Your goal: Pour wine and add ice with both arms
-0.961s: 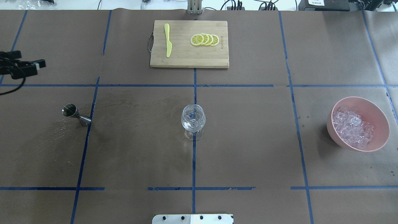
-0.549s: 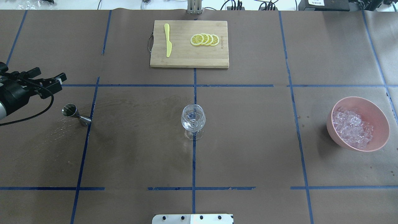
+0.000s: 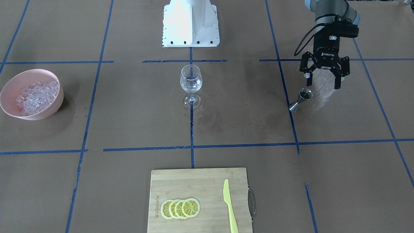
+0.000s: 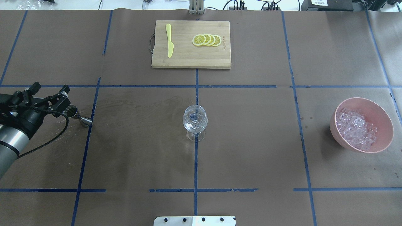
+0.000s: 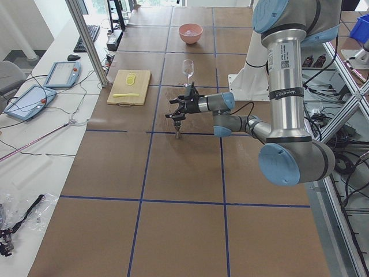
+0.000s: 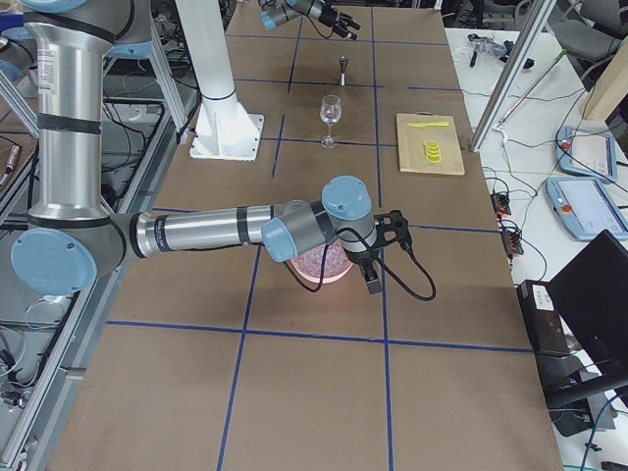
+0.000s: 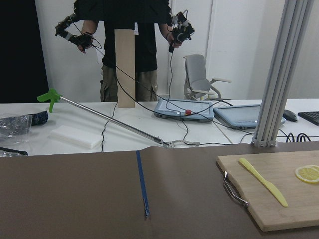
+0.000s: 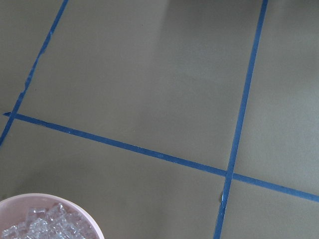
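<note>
My left gripper [image 4: 51, 88] is open and empty, hovering just above a small steel jigger [image 4: 78, 115] at the table's left. It also shows in the front view [image 3: 322, 83], with the jigger [image 3: 300, 98] in front of it. A clear stemmed wine glass [image 4: 195, 121] stands upright at the table's centre. The ice [image 4: 355, 128] is heaped in a pink bowl [image 4: 384, 138] at the right. My right gripper [image 6: 385, 250] shows only in the exterior right view, close over that bowl's edge; it is open.
A bamboo cutting board [image 4: 188, 59] at the far centre holds several lemon slices [image 4: 206, 40] and a yellow plastic knife [image 4: 169, 40]. The white pedestal [image 3: 190, 22] stands at the near centre edge. Blue tape lines cross the brown table cover.
My left arm has come in from the left edge, moving nearer and right, until its open gripper hangs over the jigger. Glass, bowl and board have not moved.
</note>
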